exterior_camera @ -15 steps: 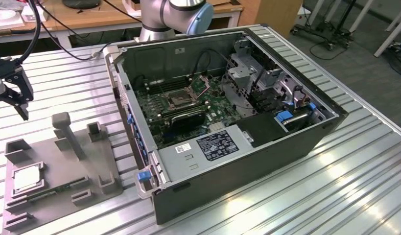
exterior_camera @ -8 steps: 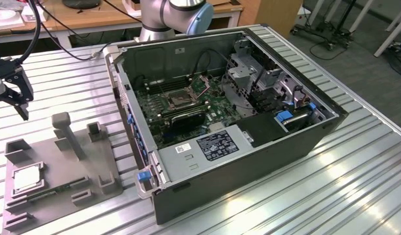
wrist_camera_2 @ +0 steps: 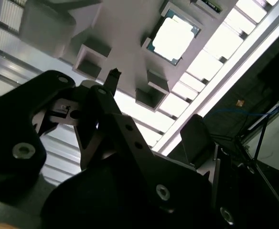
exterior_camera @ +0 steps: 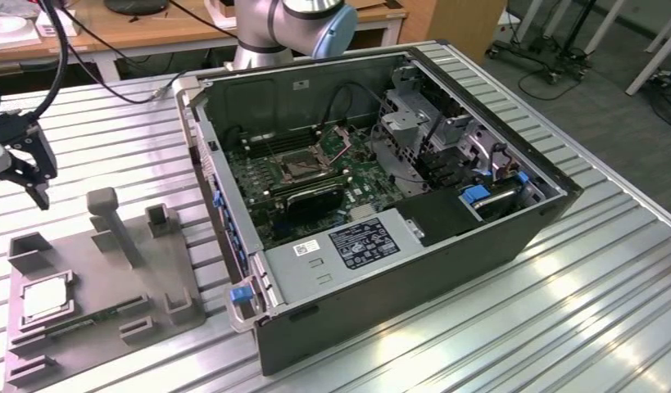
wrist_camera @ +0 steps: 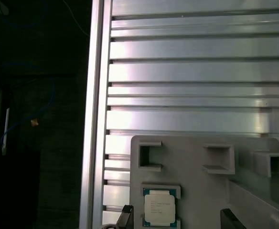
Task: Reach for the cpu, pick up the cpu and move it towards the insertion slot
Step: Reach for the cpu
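Observation:
The cpu [exterior_camera: 46, 296] lies flat in a square recess of the grey fixture plate [exterior_camera: 128, 282] at the exterior view's left, its pale metal top facing up. Both wrist views show the cpu [wrist_camera: 159, 207] [wrist_camera_2: 174, 37] from above. My gripper [exterior_camera: 27, 182] hangs open above the table just beyond the plate's far edge, with nothing held. In the first wrist view the two black fingertips [wrist_camera: 125, 213] stand apart on either side of the chip, well above it. The insertion slot [exterior_camera: 296, 168] sits on the green motherboard inside the open computer case.
The open computer case [exterior_camera: 445, 246] stands on the slatted aluminium table [exterior_camera: 597, 311]. One tall post and small brackets [exterior_camera: 158, 219] rise from the fixture plate. The table's edge [wrist_camera: 96, 119] runs close to the plate. The arm's base [exterior_camera: 272, 33] stands behind the case.

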